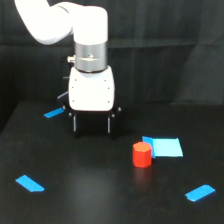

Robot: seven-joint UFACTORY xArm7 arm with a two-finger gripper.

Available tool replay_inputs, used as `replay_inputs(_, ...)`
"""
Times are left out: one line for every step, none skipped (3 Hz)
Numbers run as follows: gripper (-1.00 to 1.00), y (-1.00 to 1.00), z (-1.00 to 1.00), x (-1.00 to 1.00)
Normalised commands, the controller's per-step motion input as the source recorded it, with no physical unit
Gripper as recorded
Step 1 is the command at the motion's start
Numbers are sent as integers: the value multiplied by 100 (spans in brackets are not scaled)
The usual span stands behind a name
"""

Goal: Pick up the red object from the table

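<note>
The red object (142, 154) is a small red-orange cylinder standing upright on the black table (90, 185), right of centre, touching the left edge of a blue rectangle. My gripper (92, 131) hangs from the white arm body above the table, up and to the exterior view's left of the cylinder, well apart from it. Its two dark fingers (75, 123) point down with a wide gap between them and nothing in it. The gripper is open.
A blue rectangle (165, 147) lies flat just right of the cylinder. Blue tape strips lie at the left back (54, 112), front left (29, 183) and front right (200, 192). A black backdrop stands behind the table.
</note>
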Motion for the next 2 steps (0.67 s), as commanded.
replay_inputs(90,-68,11,85)
replay_inputs(100,-63,-11,85)
